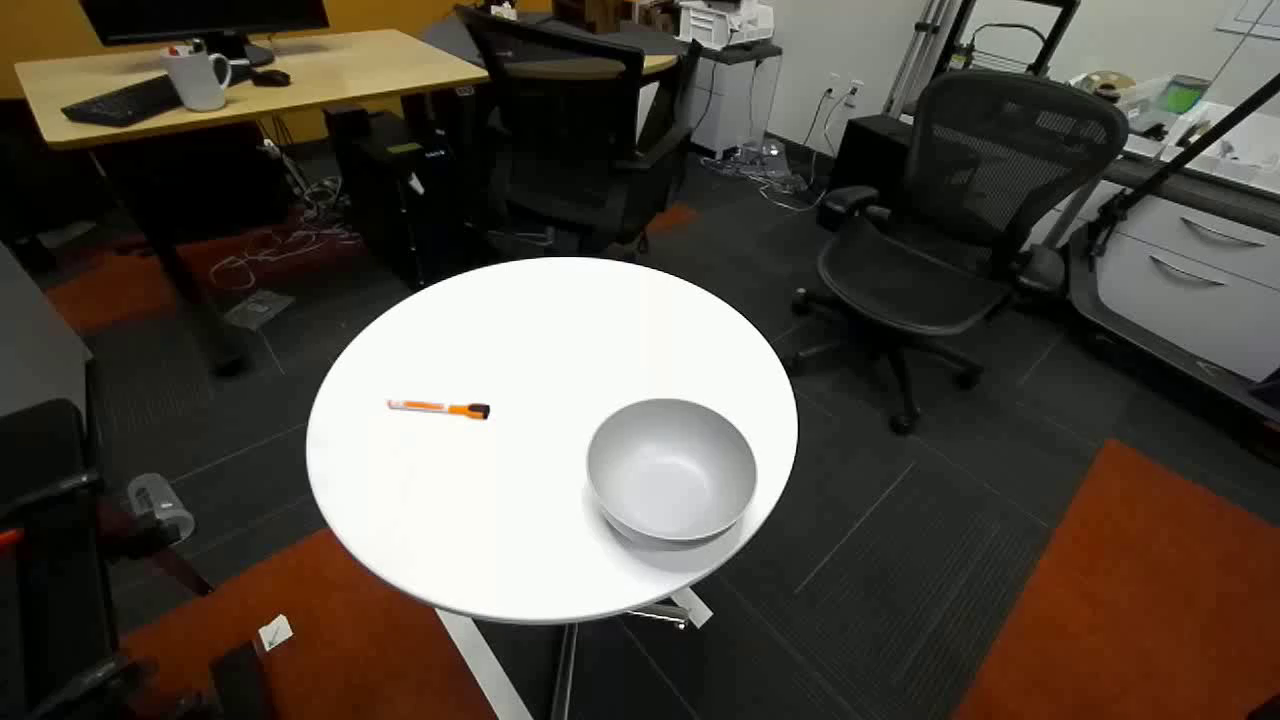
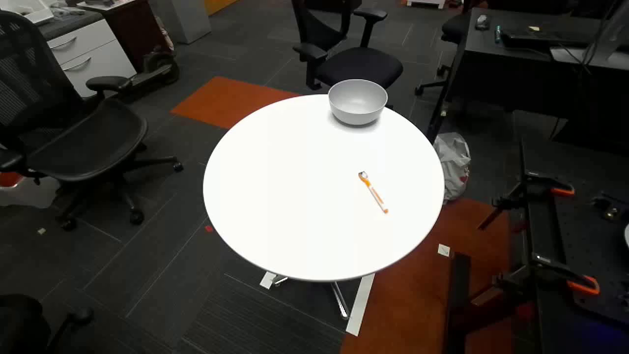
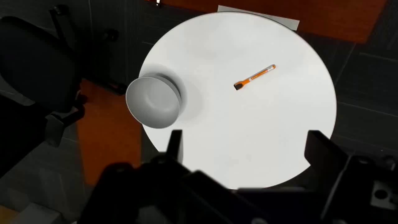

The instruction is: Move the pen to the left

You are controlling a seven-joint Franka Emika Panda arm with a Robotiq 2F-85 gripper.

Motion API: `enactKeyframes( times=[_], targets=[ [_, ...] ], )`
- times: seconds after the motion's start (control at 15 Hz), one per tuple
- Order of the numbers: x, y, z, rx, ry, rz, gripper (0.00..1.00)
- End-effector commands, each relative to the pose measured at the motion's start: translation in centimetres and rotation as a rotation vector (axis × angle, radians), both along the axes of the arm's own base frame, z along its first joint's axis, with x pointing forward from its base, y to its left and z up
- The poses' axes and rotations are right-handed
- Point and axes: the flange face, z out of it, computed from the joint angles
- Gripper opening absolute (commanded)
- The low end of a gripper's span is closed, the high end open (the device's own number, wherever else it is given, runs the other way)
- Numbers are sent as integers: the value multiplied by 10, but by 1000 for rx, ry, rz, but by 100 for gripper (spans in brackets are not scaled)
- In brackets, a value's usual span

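The pen is an orange and white marker with a black end. It lies flat on the round white table in both exterior views, as the pen (image 1: 438, 408) and the pen (image 2: 373, 192) show. The pen (image 3: 255, 77) also lies above the middle of the wrist view, black end toward the bowl. My gripper (image 3: 244, 138) shows only in the wrist view. Its two black fingers are wide apart with nothing between them, and the pen lies beyond the fingertips, untouched. The arm and gripper are out of view in both exterior views.
A grey bowl (image 1: 672, 470) stands near the edge of the round white table (image 1: 560, 320). It also shows in an exterior view (image 2: 357, 102) and in the wrist view (image 3: 154, 102). Office chairs (image 1: 960, 210) stand around. A black bench with clamps (image 2: 560, 265) is beside the table.
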Motion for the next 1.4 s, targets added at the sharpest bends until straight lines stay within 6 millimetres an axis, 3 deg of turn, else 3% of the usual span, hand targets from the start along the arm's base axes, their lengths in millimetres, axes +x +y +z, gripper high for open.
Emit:
enactKeyframes(
  times=[0.0, 0.33, 0.6, 0.73, 1.0, 1.33],
  targets=[
    [0, 0, 1, 0, 1, 0, 100],
    [0, 0, 1, 0, 0, 0, 100],
    [28, -10, -23, 64, -31, -30, 100],
    [45, -19, -47, 122, -69, -67, 100],
    [75, -31, -112, 236, -126, -145, 100],
    [100, -30, -193, 352, -83, -215, 100]
  ],
)
